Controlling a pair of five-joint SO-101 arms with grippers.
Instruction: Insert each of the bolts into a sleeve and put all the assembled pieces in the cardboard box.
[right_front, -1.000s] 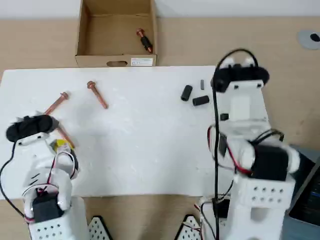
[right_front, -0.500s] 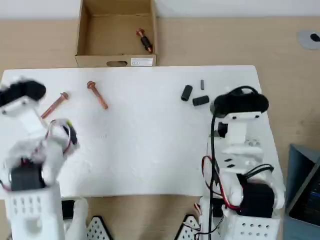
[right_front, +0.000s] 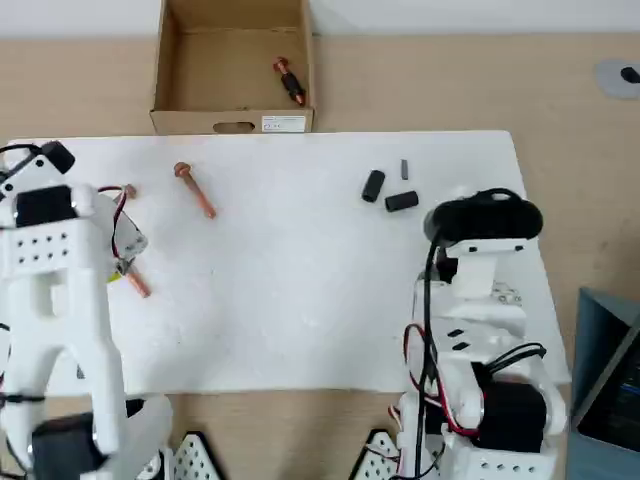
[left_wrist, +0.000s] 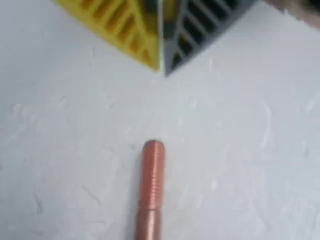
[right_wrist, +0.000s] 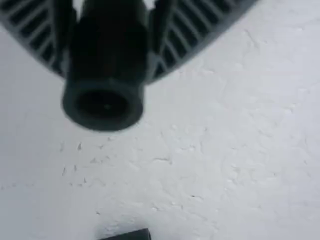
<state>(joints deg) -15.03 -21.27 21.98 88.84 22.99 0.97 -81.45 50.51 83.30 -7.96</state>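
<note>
Bolts number three loose on the white sheet (right_front: 300, 300) that covers the middle of the counter (right_front: 580, 150). The far bolt (right_front: 193, 188) lies slanted on the left part of the sheet, not far from the cardboard box (right_front: 200, 122). The left bolt (right_front: 128, 190) shows just its head beside the left arm (right_front: 50, 250), which covers the rest. The near bolt (right_front: 137, 284) pokes out from under that same arm.

In the left wrist view we see the left claw (left_wrist: 161, 65) clenched, its yellow and grey tips pressed together with nothing between them. The near bolt (left_wrist: 151, 185) lies flat on the sheet with its threaded end pointing at the tips, close to them but apart.

Over on the right we see two loose sleeves lying side by side on the sheet, the left sleeve (right_front: 373, 185) and the right sleeve (right_front: 401, 201), near each other without touching. A thin dark pin (right_front: 404, 169) lies just beyond them. The right arm (right_front: 483, 220) stands just near of the right sleeve.

The right claw (right_wrist: 107, 60) grasps a held sleeve (right_wrist: 103, 102), a black tube gripped on both sides, its open end facing the wrist camera above the sheet.

The cardboard box sits on the counter touching the far edge of the sheet. Inside it, by its right wall, lies one assembled piece (right_front: 289, 81), a bolt seated in a black sleeve.
</note>
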